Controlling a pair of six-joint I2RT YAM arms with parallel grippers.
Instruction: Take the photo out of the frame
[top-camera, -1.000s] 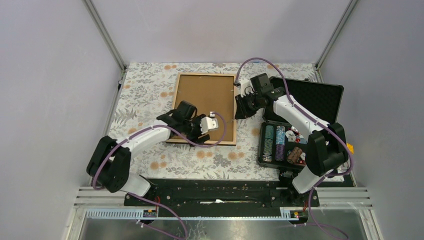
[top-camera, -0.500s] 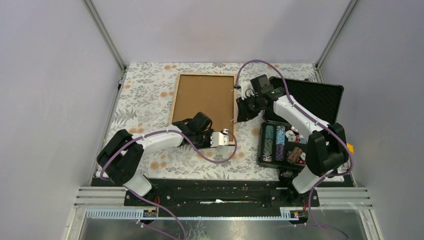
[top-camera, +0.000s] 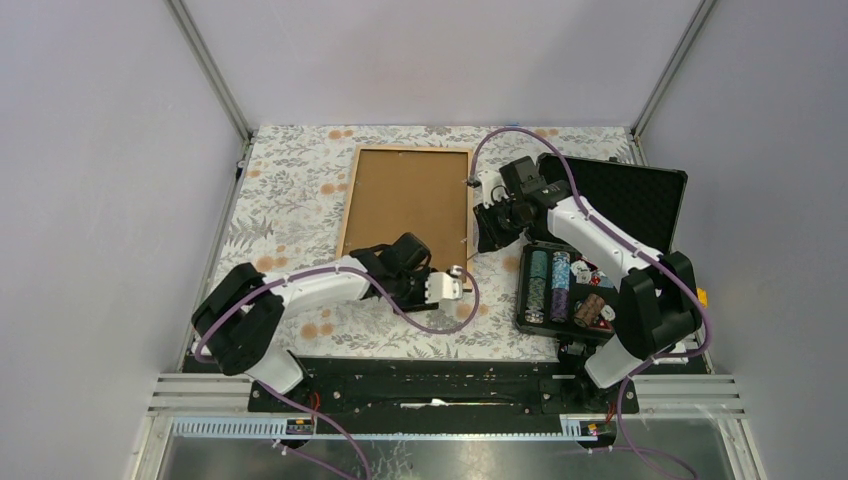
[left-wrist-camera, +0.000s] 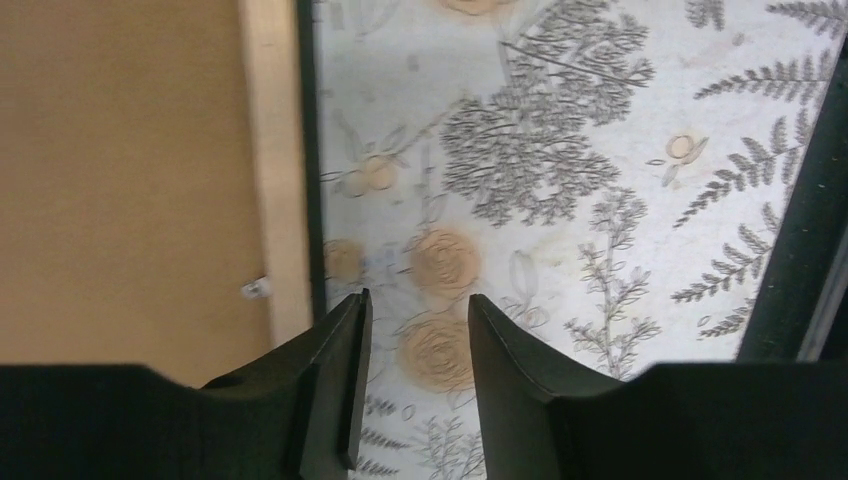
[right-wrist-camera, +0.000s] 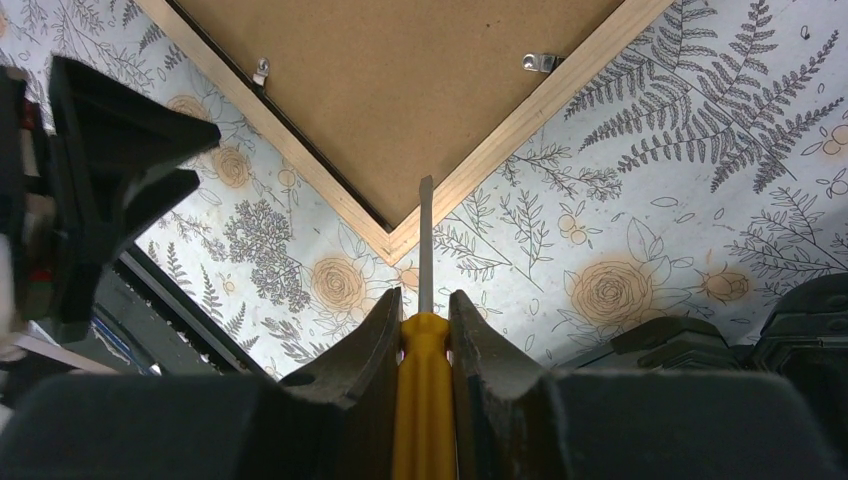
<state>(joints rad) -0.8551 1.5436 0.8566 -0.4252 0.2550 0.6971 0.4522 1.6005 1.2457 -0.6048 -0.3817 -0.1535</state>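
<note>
The frame (top-camera: 408, 205) lies face down on the flowered cloth, brown backing board up with a light wood edge (left-wrist-camera: 270, 150). The photo is hidden under the board. Small metal clips (right-wrist-camera: 540, 62) (left-wrist-camera: 255, 289) sit on the board near the edges. My left gripper (top-camera: 455, 283) (left-wrist-camera: 418, 300) hovers just off the frame's near edge, open, with only cloth between its fingers. My right gripper (top-camera: 487, 225) (right-wrist-camera: 425, 300) is shut on a yellow-handled screwdriver (right-wrist-camera: 425, 390). Its grey shaft (right-wrist-camera: 426, 230) points at the frame's corner, tip over the wood edge.
A black case (top-camera: 565, 285) with rows of poker chips stands right of the frame, its foam-lined lid (top-camera: 625, 200) open behind it. The dark front edge of the table (left-wrist-camera: 800, 230) shows at the right of the left wrist view. Flowered cloth (top-camera: 290, 190) covers the table.
My left gripper has slid from over the backing board toward me and to the right, off the frame's near edge, and its jaws have narrowed. The right gripper and screwdriver have barely shifted.
</note>
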